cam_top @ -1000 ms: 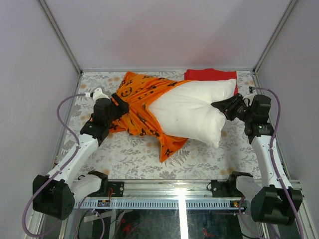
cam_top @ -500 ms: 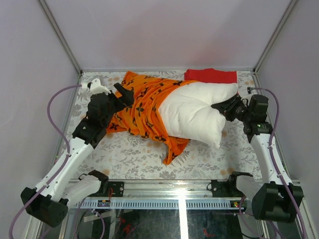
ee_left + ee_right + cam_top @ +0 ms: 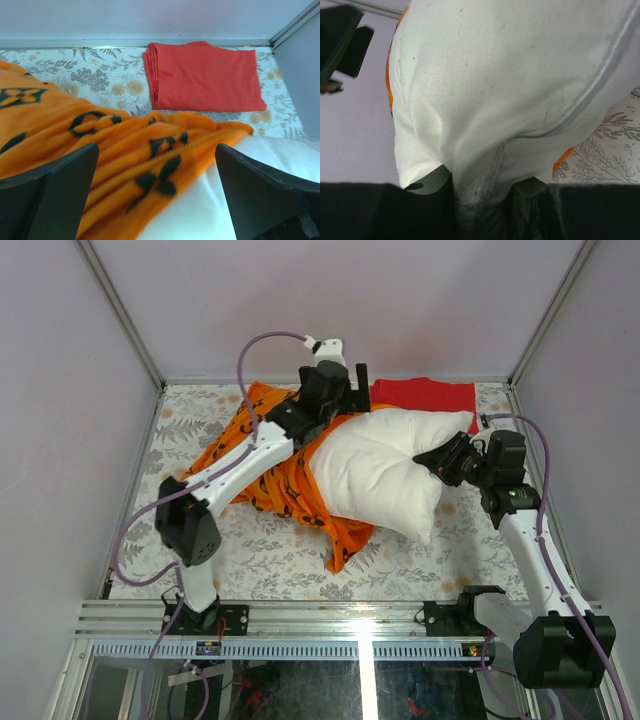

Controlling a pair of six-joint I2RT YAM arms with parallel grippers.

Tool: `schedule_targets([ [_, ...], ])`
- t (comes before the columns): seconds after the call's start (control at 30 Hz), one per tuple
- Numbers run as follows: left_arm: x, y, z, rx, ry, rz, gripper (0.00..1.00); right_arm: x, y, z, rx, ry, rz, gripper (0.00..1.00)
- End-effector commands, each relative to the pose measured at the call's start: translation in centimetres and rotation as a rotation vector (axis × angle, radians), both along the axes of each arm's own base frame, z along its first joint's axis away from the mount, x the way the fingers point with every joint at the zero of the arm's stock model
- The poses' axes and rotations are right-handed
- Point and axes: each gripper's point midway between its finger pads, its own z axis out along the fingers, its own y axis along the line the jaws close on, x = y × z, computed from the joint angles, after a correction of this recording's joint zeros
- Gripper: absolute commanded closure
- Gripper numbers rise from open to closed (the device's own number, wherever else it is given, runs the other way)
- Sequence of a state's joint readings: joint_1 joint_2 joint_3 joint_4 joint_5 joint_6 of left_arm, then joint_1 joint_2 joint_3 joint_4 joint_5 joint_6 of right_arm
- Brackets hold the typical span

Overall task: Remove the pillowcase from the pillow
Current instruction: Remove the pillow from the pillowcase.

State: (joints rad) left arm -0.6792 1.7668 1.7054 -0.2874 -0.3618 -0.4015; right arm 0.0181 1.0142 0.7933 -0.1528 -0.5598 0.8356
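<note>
The fingers of the right gripper are clamped on a bunched fold of white fabric at the right-hand edge of the pillow, and the cloth is seen puckered and gathered where it is pinched. The fingers of the left gripper are spread wide with nothing between them, and they are held above the far edge of the pillowcase, just where orange cloth gives way to bare white. The right half of the pillow is uncovered. Its left half is sheathed in the pillowcase, whose loose hem is draped across the middle and trailed toward the near side over the floral table covering. A folded red cloth is lain flat at the back, just beside the pillow's far corner. The pillow is judged to be light, plump and easily squashed, so a pinch on its edge is likely to hold only a thin fold, and that fold may slip under a hard pull. The pillowcase is judged to be thin, limp and inclined to bunch and drag on the filling rather than slide freely. It is best taken in a thick gather of orange cloth at its closed left end, or along the hem, and drawn away from the pinned right edge.
</note>
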Motion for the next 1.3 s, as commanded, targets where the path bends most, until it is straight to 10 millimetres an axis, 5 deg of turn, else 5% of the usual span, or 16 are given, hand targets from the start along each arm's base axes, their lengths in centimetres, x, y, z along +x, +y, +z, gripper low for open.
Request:
schedule_targets([
  [0.0, 2.4, -1.2, -3.3, 0.138, 0.068, -0.012, 0.0, -1.0, 0.9, 4.1, -0.023, -0.136, 0.07, 1.0],
  [0.1, 3.2, -1.2, -6.3, 0.186, 0.116, 0.008, 0.06, -1.3, 0.8, 4.1, -0.04, -0.142, 0.073, 1.0],
  [0.2, 3.1, -0.8, -8.6, 0.211, 0.148, 0.017, 0.24, -1.4, 0.9, 4.2, -0.038, -0.148, 0.088, 1.0],
  [0.4, 3.2, 3.7, -9.8, 0.173, 0.198, 0.051, 0.93, -1.5, 0.9, 5.1, -0.06, -0.179, 0.104, 1.0],
  [0.47, 3.3, 6.8, -10.2, 0.132, 0.225, 0.101, 1.0, -1.3, 0.6, 5.6, -0.088, -0.195, 0.089, 1.0],
  [0.7, 1.8, 19.2, -8.3, -0.02, 0.218, 0.357, 1.0, -0.8, -1.3, 7.7, -0.138, -0.266, -0.023, 1.0],
  [0.9, -2.0, 25.1, -6.1, -0.053, 0.148, 0.552, 1.0, 0.2, -1.6, 7.3, -0.124, -0.246, -0.056, 1.0],
  [0.97, -2.8, 25.5, -5.0, -0.065, 0.124, 0.569, 0.73, 0.6, -1.4, 6.9, -0.111, -0.23, -0.047, 1.0],
  [1.07, -3.8, 25.5, -2.3, -0.095, 0.066, 0.543, 0.08, 1.1, -0.8, 6.6, -0.084, -0.214, -0.014, 1.0],
  [1.1, -4.1, 25.4, -1.4, -0.102, 0.05, 0.533, 0.01, 1.3, -0.7, 6.6, -0.075, -0.213, -0.002, 1.0],
  [1.27, -5.4, 26.0, 0.6, -0.106, 0.02, 0.547, 0.0, 2.3, -0.9, 7.3, 0.006, -0.202, 0.01, 1.0],
])
